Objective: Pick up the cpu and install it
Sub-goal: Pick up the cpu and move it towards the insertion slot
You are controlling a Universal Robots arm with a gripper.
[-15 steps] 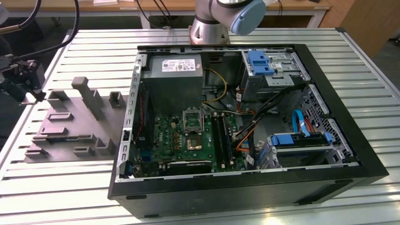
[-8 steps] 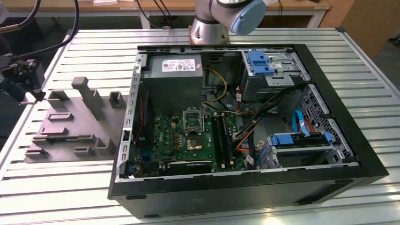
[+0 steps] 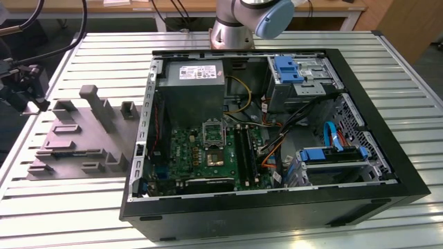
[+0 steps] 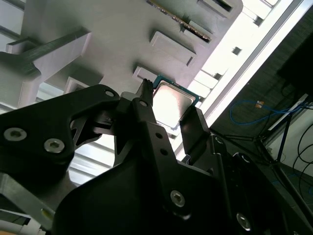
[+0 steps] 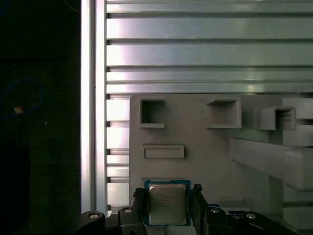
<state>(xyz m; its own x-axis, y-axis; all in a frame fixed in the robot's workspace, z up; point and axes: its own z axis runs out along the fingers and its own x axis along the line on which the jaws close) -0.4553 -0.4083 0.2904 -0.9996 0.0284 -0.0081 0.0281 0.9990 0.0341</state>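
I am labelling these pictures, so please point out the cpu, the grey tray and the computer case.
cpu [image 5: 167, 203], first wrist view, middle of its metal top.
grey tray [image 5: 205, 156], first wrist view, bare flat surface.
computer case [image 3: 277, 215], exterior view, black side wall.

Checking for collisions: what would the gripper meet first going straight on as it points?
Probably the grey plastic tray, dead ahead of the gripper; depth unclear.

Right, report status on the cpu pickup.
Tool shut on the cpu, fingers against two edges. Over the grey fixture tray. Computer case stands apart on the table.
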